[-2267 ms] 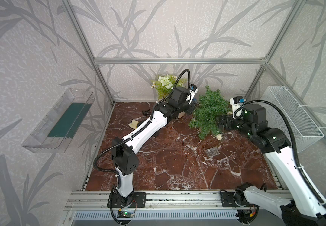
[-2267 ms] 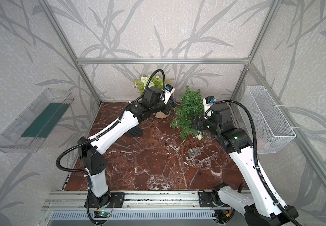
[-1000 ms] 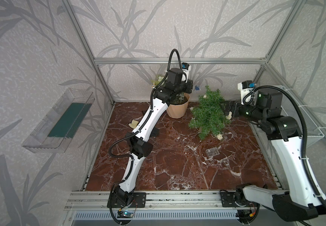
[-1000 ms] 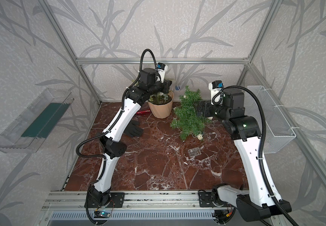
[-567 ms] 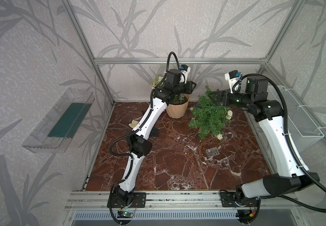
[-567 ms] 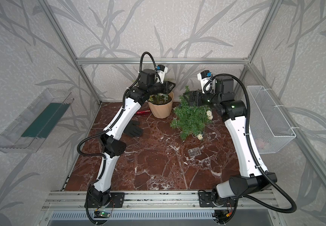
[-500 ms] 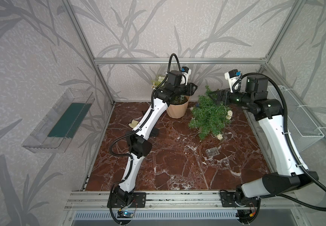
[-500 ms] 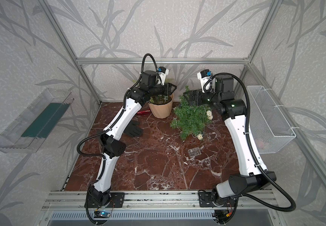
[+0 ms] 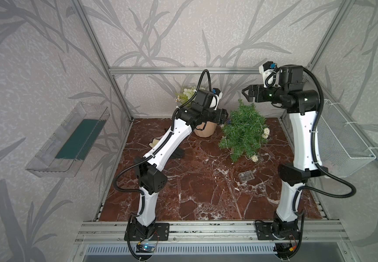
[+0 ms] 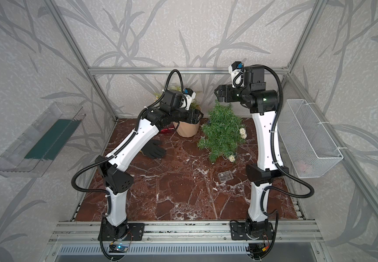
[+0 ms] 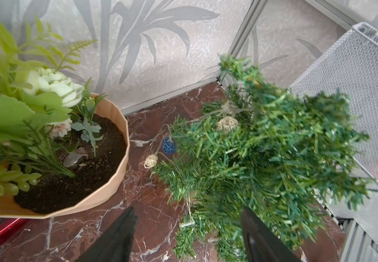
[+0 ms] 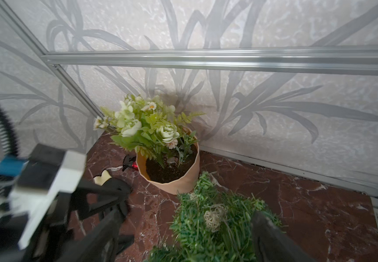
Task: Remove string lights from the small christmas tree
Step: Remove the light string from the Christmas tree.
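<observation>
green tree point(image 9: 243, 133) hides most string lights point(image 11: 168, 145)

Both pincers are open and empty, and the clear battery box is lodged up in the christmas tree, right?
No. The battery box lies on the table in front of the small christmas tree, not in it; both top views show this. The left pincer and right pincer are open and empty.
</observation>
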`<action>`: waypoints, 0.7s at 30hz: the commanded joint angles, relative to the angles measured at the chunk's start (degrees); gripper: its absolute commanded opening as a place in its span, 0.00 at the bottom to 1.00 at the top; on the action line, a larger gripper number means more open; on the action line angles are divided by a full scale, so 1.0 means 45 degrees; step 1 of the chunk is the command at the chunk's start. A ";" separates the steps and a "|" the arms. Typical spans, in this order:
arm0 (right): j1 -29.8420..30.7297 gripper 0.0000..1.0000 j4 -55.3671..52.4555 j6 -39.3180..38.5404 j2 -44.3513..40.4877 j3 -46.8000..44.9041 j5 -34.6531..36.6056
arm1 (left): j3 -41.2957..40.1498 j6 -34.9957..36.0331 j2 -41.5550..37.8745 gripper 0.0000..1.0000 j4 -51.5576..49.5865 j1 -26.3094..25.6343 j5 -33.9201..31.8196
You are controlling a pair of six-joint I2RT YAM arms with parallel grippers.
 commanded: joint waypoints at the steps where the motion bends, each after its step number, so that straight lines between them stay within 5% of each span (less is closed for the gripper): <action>1: -0.0141 0.87 -0.1524 0.0893 0.0646 0.0197 0.0529 | -0.1115 0.0278 -0.0948 0.80 0.0155 -0.0141 -0.0459; 5: -0.0198 0.87 0.0108 0.1100 0.0245 -0.2305 0.0404 | -0.2772 0.0247 -0.1946 0.81 0.0553 -0.0184 -0.0656; 12: -0.1307 0.85 0.0112 0.2085 0.1222 -0.1387 -0.0318 | -0.5558 0.0112 -0.3549 0.81 0.1683 -0.0348 -0.0187; 21: -0.1567 0.84 0.1832 0.2989 0.0945 -0.2052 -0.2681 | -0.6014 0.0065 -0.3267 0.80 0.2605 -0.0856 0.0202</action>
